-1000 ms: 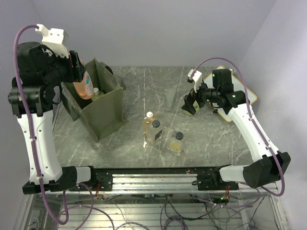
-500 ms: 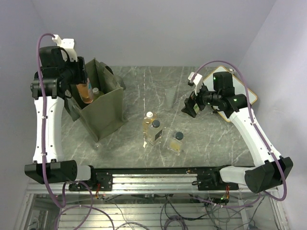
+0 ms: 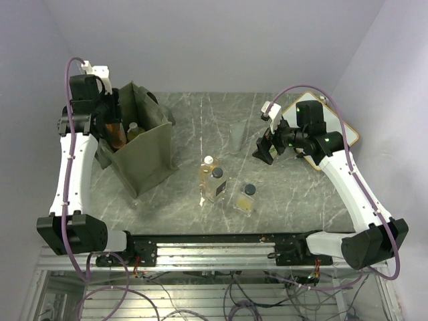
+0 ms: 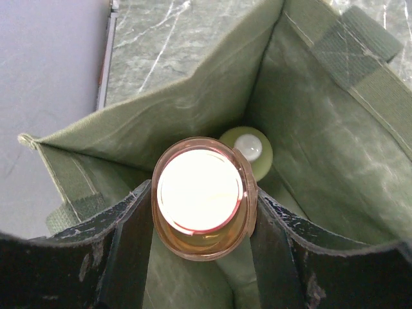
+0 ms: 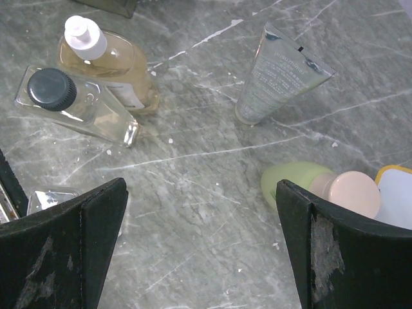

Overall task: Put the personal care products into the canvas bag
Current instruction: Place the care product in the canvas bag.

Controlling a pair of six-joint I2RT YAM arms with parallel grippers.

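At the far left the left gripper (image 4: 203, 239) is closed on an orange bottle (image 4: 201, 206), one finger (image 4: 132, 241) pressed to each side of it, and holds it inside the open top of the canvas bag (image 4: 322, 148). Just past the held bottle, deeper in the bag, sits a small green bottle (image 4: 248, 149) with a pale cap. From above, this gripper (image 3: 110, 124) is at the left rim of the olive bag (image 3: 144, 157), which stands on the grey marbled bench (image 3: 200, 120). Right of the bag, between the two grippers, a cream bottle (image 3: 207, 170) with a white cap touches a clear square bottle (image 3: 216, 186) with a dark cap, and a second square bottle (image 3: 245, 199) lies a little apart, nearer the arm bases. The right gripper (image 5: 201, 215) hangs over the bench (image 5: 193, 161) spread wide, with nothing between its fingers. In its wrist view the cream bottle (image 5: 109, 58) and the clear square bottle (image 5: 77, 106) are ahead on its left side, a grey tube (image 5: 277, 71) lies ahead on its right side, and a light green bottle with a peach cap (image 5: 315, 187) lies close by its right finger (image 5: 347, 251). Just beyond that bottle is the corner of a whiteboard (image 5: 396, 199).
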